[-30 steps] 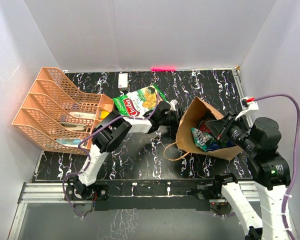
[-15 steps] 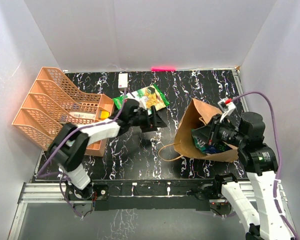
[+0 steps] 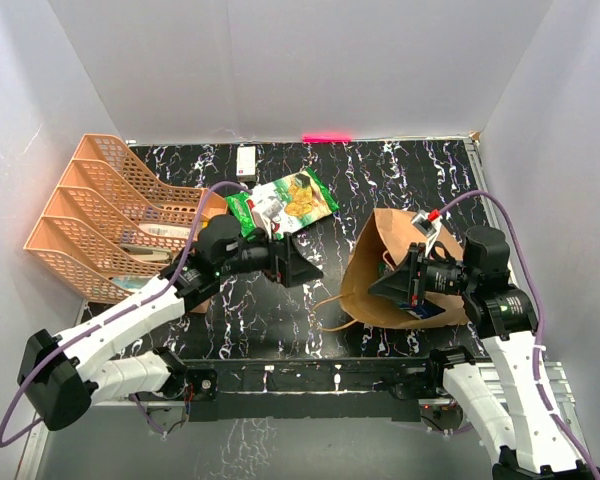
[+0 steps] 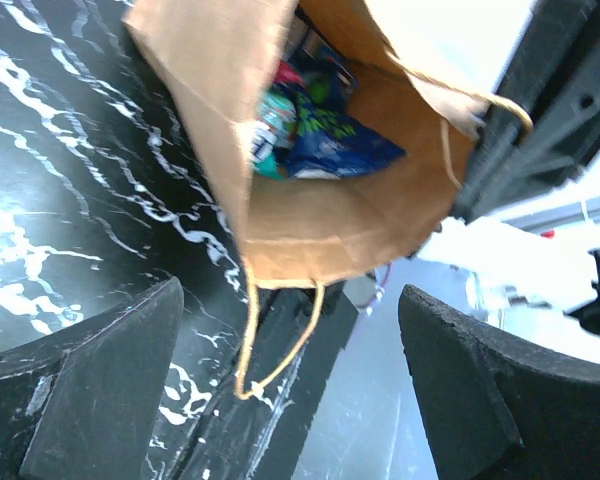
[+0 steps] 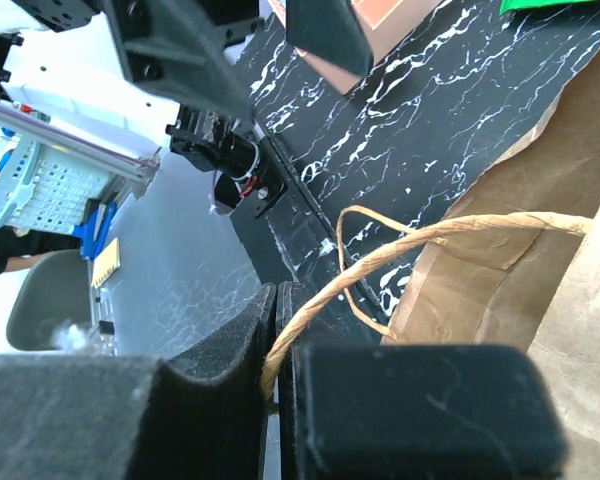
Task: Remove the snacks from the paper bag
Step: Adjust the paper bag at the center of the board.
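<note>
Right wrist view: right fingers (image 5: pixel 210 400) were found pinched shut on the handle (image 5: pixel 410 238) of the paper bag (image 3: pixel 365 295). Left fingers (image 4: pixel 100 385) were spread wide, empty, over the counter (image 3: pixel 280 315) beside it. Packets (image 4: pixel 330 145) were noted inside; farther back, a green chip bag (image 3: pixel 285 200) was laid flat.

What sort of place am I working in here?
Probably a lab test cell: plain white walls box in a black marbled table, a metal rail runs along its near edge, and the bag and organiser look like props.
</note>
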`<control>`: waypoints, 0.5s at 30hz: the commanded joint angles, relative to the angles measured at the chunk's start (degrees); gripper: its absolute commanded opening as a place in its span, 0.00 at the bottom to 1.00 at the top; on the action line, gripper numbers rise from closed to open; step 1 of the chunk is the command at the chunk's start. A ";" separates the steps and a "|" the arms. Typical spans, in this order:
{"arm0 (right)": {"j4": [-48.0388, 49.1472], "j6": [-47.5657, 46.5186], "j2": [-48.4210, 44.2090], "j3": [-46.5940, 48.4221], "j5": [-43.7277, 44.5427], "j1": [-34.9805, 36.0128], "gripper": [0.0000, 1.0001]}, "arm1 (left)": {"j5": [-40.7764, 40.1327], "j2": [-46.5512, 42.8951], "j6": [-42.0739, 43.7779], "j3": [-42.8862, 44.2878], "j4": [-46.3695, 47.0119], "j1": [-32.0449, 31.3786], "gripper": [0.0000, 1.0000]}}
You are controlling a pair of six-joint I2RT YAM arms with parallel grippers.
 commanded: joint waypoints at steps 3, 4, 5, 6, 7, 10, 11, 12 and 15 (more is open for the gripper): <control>1.42 2.33 -0.37 0.78 -2.27 0.18 0.08 | 1.05 -2.71 4.54 -1.51 5.60 -7.51 0.87; 0.87 2.38 -0.45 1.05 -2.18 0.16 0.08 | 1.00 -3.06 4.51 -2.04 6.61 -8.00 0.87; 0.25 2.43 -0.53 1.36 -1.89 0.20 0.08 | 0.95 -3.41 4.47 -2.50 7.66 -8.43 0.87; -0.52 2.39 -0.54 1.66 -1.53 0.20 0.08 | 0.86 -3.78 4.50 -2.87 8.47 -8.93 0.87; -1.55 2.18 -0.37 2.04 -0.88 0.20 0.08 | 0.87 -3.96 4.49 -3.28 9.13 -9.20 0.87; -3.70 1.16 0.68 2.84 -0.60 0.37 0.08 | 1.53 -4.19 4.62 -3.95 11.04 -10.01 0.87; -3.74 1.19 0.95 2.86 -0.73 0.63 0.08 | 1.86 -4.20 4.71 -4.05 11.58 -10.23 0.87; -3.71 1.16 1.19 2.94 -0.72 1.04 0.08 | 2.06 -4.17 4.77 -4.22 11.93 -10.44 0.87; -5.10 0.32 2.82 4.12 0.84 3.21 0.08 | 2.44 -4.19 5.32 -4.56 12.33 -11.07 0.86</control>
